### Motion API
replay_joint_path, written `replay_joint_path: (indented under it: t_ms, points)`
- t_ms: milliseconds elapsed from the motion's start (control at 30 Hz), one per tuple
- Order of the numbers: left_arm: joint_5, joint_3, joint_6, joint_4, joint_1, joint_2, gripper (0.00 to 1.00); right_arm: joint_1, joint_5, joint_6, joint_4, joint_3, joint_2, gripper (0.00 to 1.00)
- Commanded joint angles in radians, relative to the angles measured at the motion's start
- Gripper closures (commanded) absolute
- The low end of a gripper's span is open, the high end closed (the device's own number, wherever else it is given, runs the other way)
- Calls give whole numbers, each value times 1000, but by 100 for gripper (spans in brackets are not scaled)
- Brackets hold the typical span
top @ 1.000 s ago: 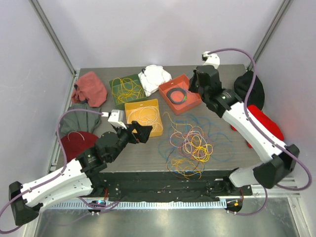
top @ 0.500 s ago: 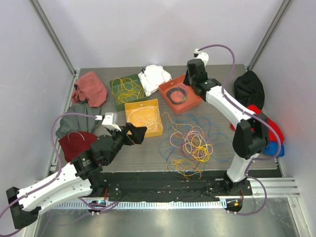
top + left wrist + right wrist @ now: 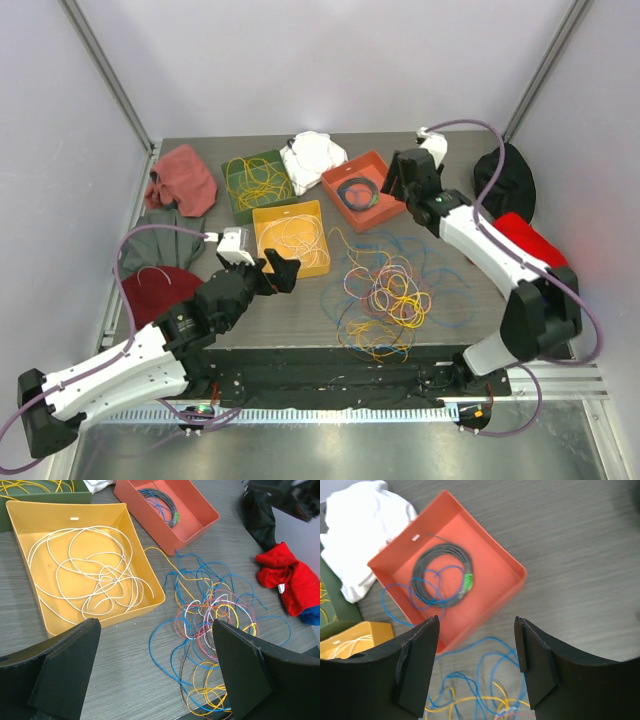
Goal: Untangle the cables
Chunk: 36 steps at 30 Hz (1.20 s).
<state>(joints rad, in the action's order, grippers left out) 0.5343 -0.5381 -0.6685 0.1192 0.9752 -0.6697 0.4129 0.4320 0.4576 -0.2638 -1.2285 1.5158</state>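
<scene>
The cables (image 3: 385,295) lie in a loose tangle of blue, yellow, pink, white and orange loops on the table's near middle, also seen in the left wrist view (image 3: 210,615). My left gripper (image 3: 282,270) hovers open just left of the tangle, nothing between its fingers (image 3: 70,665). My right gripper (image 3: 400,180) stands open above the right side of the orange tray (image 3: 515,567), empty. In that tray lie a grey coiled cable (image 3: 442,562) and a blue cable (image 3: 395,600) that trails over the rim toward the tangle.
A yellow tray (image 3: 324,250) holds a white cable (image 3: 85,575). A green tray (image 3: 232,205) holds yellow cables. A white cloth (image 3: 312,155) and a pink cloth (image 3: 185,175) lie at the back. Black cloth (image 3: 510,175) and red cloth (image 3: 535,245) lie right, grey and dark red cloths left.
My right gripper has gone from shut to open and has drawn back to the right of the orange tray. The left arm has shifted only slightly.
</scene>
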Motion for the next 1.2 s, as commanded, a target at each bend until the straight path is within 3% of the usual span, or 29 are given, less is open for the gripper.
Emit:
replay_joint_path:
  t_ms: [0,233,633,1067,1167]
  points:
    - [23,-26,-42,-7,2,-7,0,-19,65,56,5,154,-95,31]
    - [-36,-20,-68,-27,0,-50,0,-74,44,139,-2,386,-169,33]
    - [-86,-10,-103,-53,0,-93,0,-103,16,279,-57,549,-238,35]
    - [-88,10,-105,-66,0,-82,0,-132,13,294,96,572,-91,35]
    - [-79,7,-100,-62,2,-82,0,-143,14,289,149,561,-45,41]
